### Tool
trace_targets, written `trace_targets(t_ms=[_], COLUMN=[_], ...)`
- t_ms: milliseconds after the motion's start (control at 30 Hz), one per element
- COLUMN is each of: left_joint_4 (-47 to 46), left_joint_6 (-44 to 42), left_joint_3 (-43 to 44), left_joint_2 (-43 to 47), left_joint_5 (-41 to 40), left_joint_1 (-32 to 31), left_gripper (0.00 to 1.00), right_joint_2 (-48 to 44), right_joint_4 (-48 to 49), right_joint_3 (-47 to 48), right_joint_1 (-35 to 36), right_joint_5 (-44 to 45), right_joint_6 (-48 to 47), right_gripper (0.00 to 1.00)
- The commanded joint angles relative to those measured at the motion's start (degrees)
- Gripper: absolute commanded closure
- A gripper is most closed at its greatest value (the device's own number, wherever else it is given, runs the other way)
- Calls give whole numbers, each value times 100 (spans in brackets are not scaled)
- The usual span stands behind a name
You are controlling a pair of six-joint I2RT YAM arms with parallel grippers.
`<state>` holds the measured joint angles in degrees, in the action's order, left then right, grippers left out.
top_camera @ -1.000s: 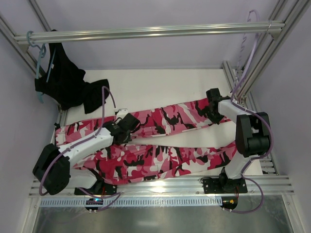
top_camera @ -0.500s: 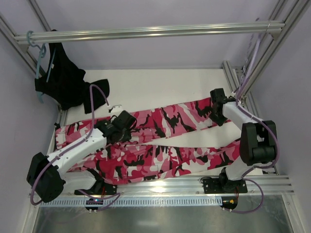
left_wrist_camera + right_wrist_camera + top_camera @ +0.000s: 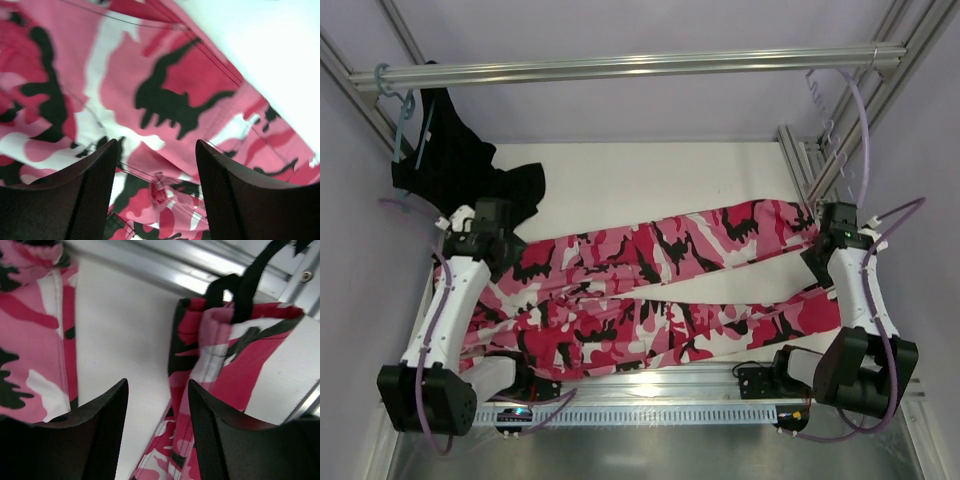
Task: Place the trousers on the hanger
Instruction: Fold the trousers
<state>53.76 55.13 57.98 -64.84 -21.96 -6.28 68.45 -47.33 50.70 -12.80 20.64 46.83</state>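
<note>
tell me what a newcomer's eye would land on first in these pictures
The camouflage trousers in pink, crimson, white and black, sprawled across the white table, grab the eye first. At each end an arm hovers with open jaws: the left gripper over the left end, the right gripper by the hems on the right. Far left, a black garment hangs from a teal-blue hanger on the metal rail.

Open tabletop (image 3: 650, 180) behind trousers (image 3: 655, 300); rail (image 3: 620, 68) overhead
</note>
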Motion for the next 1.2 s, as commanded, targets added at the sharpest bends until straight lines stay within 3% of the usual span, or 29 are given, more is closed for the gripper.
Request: trace_targets(t_ms=[0, 167, 267, 433, 600, 800, 900, 933, 1033, 1067, 1167], left_joint_4=[425, 715, 855, 1373, 1313, 1356, 1915, 2006, 2217, 2357, 2298], left_joint_6=[208, 112, 32, 77, 50, -37, 452, 576, 1068, 1287, 1527], left_joint_3=[-207, -296, -234, -76, -164, -375, -348, -374, -498, -489, -752], left_joint_2=[506, 1042, 1149, 1035, 1420, 1492, 1500, 1674, 1957, 2079, 2334], left_joint_5=[157, 42, 7, -441, -600, -467, -1195, -1345, -1644, -1724, -1208], left_joint_1=[802, 2119, 2464, 2965, 3563, 4283, 4513, 4600, 4803, 4838, 5066], left_gripper=[36, 30, 25, 23, 22, 19, 11, 9, 10, 8, 4], right_joint_2=[-156, 318, 511, 538, 538, 679, 670, 644, 618, 617, 626], right_joint_4=[-66, 146, 75, -48, -197, 268, 523, 567, 672, 690, 690], right_joint_3=[-104, 71, 151, 203, 494, -15, -279, -323, -376, -376, -359], right_joint_1=[-661, -1128, -1146, -1181, -1181, -1199, -1225, -1225, -1243, -1243, -1260], right_joint_5=[-68, -280, -210, -166, -157, -17, 53, 45, 1, -16, -60], right_joint_6=[-525, -842, -816, -824, -886, -939, -991, -1018, -1027, -1035, -1027], right_gripper=[45, 45, 45, 45, 44, 45, 61, 70, 85, 96, 96])
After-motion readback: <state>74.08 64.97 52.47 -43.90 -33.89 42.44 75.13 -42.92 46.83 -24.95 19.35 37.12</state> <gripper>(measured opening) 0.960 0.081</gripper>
